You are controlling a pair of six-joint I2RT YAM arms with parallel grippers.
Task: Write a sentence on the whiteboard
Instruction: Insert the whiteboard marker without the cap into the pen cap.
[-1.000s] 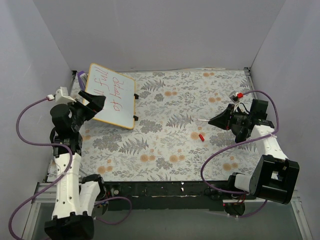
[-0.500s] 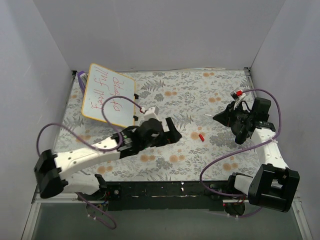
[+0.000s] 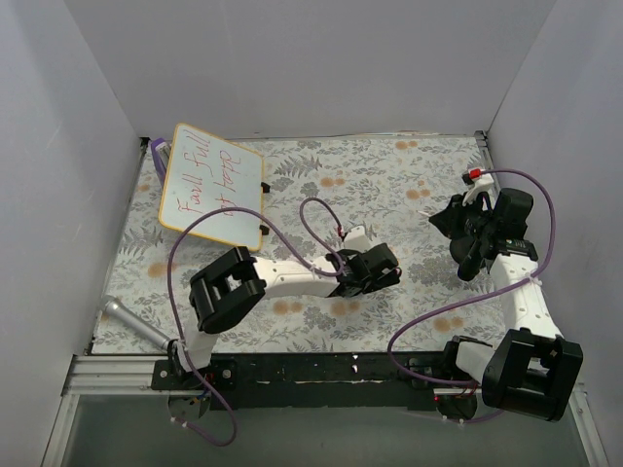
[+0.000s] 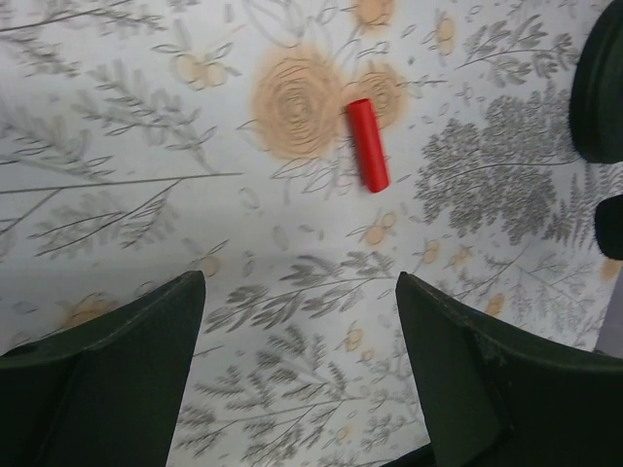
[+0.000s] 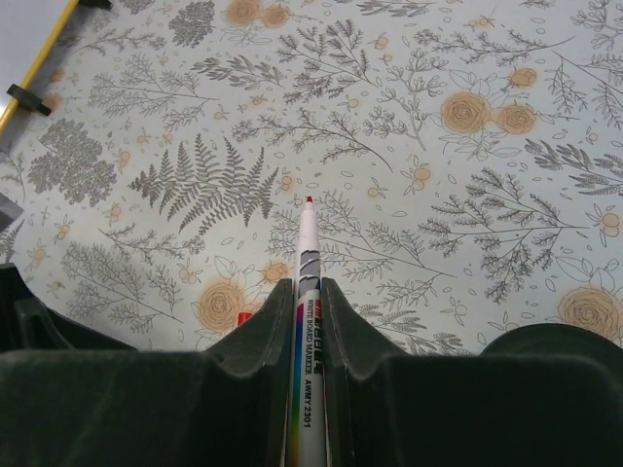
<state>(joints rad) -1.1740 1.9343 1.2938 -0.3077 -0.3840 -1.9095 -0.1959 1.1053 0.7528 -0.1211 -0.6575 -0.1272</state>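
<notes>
Whiteboard (image 3: pixel 245 226) sits at far-left corner of table (image 3: pixel 389 185), red two-line sentence (image 3: pixel 209 180) on it. Left gripper (image 4: pixel 297 292) jaws wide, empty, just above red cap (image 4: pixel 368 144). Right gripper (image 5: pixel 309 292) clamped on marker (image 5: pixel 308 243), tip uncapped, well apart from board.

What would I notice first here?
Probably the whiteboard in the far-left corner, with its red sentence scribbled across it. Next, the little red cap lying on the flowery tablecloth just ahead of the open left gripper, and the marker pinched in the right gripper.
</notes>
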